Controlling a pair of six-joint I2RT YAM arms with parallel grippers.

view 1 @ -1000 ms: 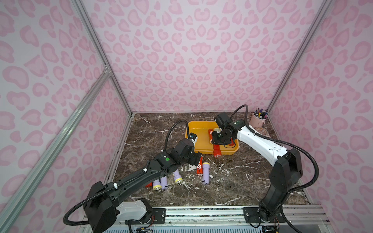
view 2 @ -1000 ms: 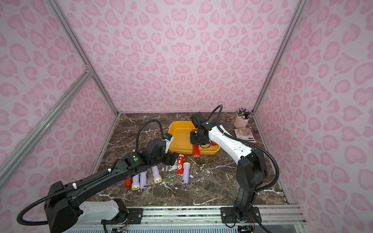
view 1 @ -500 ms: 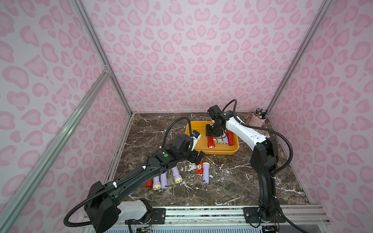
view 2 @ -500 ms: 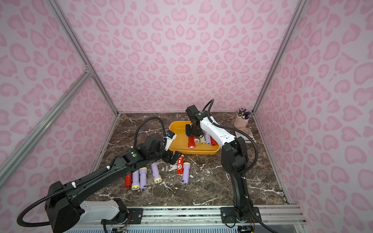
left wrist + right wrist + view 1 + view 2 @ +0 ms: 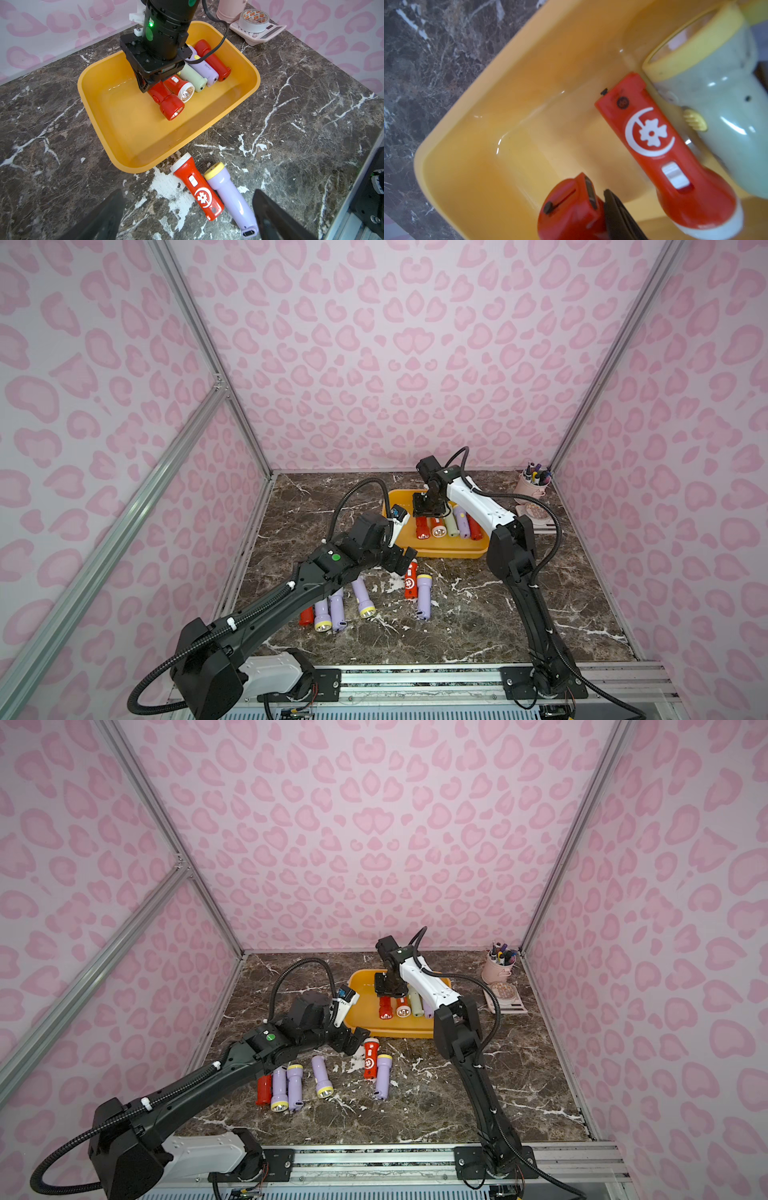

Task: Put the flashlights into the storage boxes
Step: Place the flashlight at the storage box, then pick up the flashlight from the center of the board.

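Note:
The storage box is a yellow-orange tray (image 5: 440, 551) (image 5: 386, 1031) (image 5: 128, 124) (image 5: 488, 145). My right gripper (image 5: 428, 512) (image 5: 153, 87) (image 5: 581, 224) is down inside it, shut on a plain red flashlight (image 5: 168, 104) (image 5: 571, 212). That one lies beside a red white-headed flashlight (image 5: 180, 87), a pale green one (image 5: 193, 76), a lilac one (image 5: 204, 67) and another red one (image 5: 214, 60). My left gripper (image 5: 401, 562) (image 5: 188, 193) hangs open over a red labelled flashlight (image 5: 197, 187) (image 5: 410, 581) and a lilac flashlight (image 5: 232, 195) (image 5: 424, 596) in front of the tray.
Near the front left of the marble top lie a red flashlight (image 5: 306, 615) and three lilac ones (image 5: 337, 610), partly under my left arm. A pink pen cup (image 5: 534, 485) and a tape roll (image 5: 253, 19) on a pink scale stand at the back right. Patterned walls close three sides.
My right gripper carried the plain red flashlight from the tray's front edge back into the tray, beside the others. My left gripper opened wider and stayed about where it was.

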